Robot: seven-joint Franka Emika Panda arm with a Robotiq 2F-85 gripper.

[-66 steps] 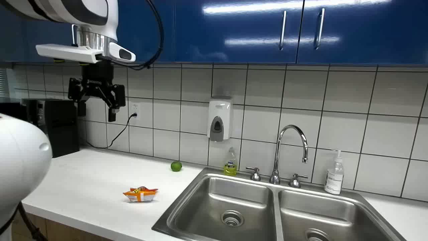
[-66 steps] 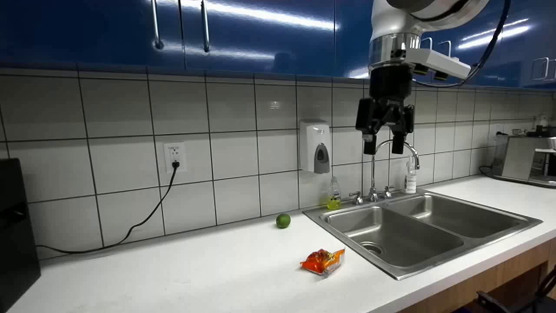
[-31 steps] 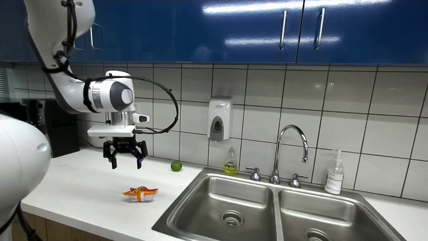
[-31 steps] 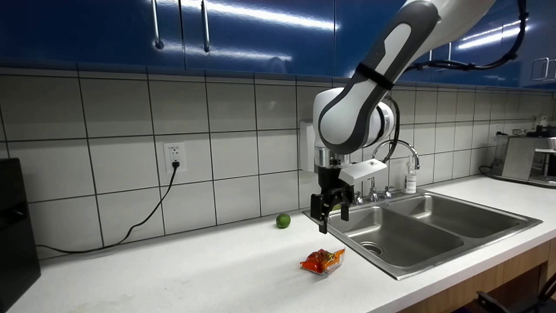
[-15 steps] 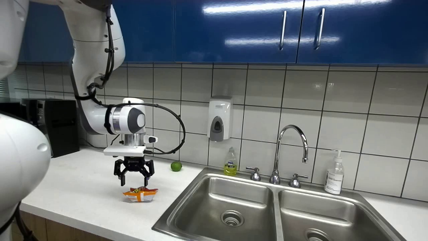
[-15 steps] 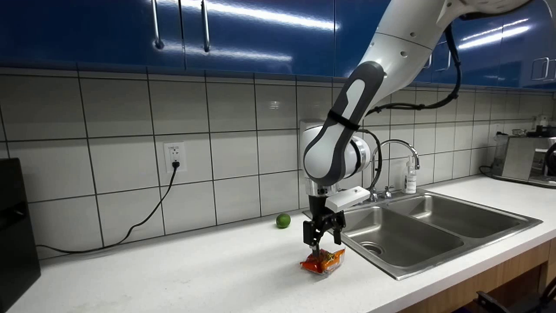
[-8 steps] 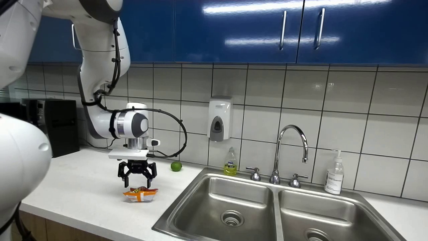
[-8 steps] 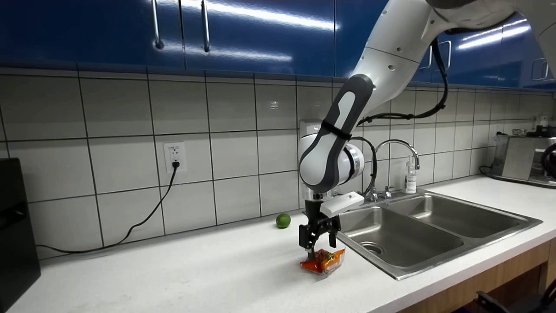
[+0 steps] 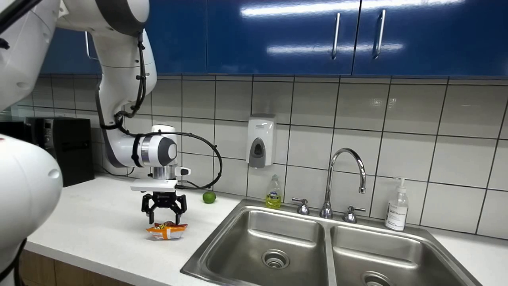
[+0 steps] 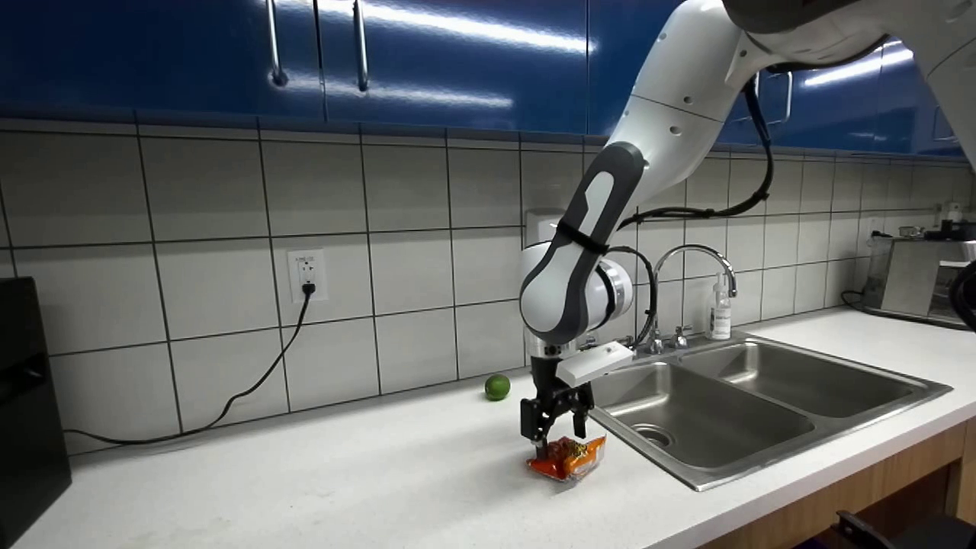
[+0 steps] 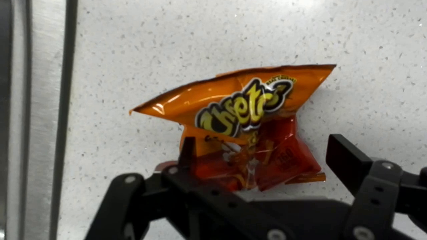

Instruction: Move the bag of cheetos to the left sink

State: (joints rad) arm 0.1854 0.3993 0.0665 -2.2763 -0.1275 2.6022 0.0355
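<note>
The bag of cheetos, orange and red with a yellow and black logo, lies on the white counter beside the sink in both exterior views [image 9: 167, 231] [image 10: 576, 457]. My gripper [image 9: 164, 219] is open and points down, its fingertips just above the bag's level and slightly behind it. In the wrist view the bag [image 11: 247, 106] lies ahead of and partly between the open fingers [image 11: 347, 160]. The near finger overlaps the bag's left part; I cannot tell whether it touches. The left sink [image 9: 234, 254] is a steel basin right of the bag, also in an exterior view [image 10: 717, 435].
A green lime [image 9: 209, 197] sits behind the bag near the wall. A yellow soap bottle [image 9: 273, 194], the faucet [image 9: 329, 190] and a pump bottle [image 9: 397, 208] stand along the sink's back rim. The right basin [image 9: 389, 254] adjoins. A black machine [image 9: 71, 151] stands at the back.
My gripper has come down from high above the counter to just over the bag, staying open. In the last half second it has lowered only slightly. The bag has not moved.
</note>
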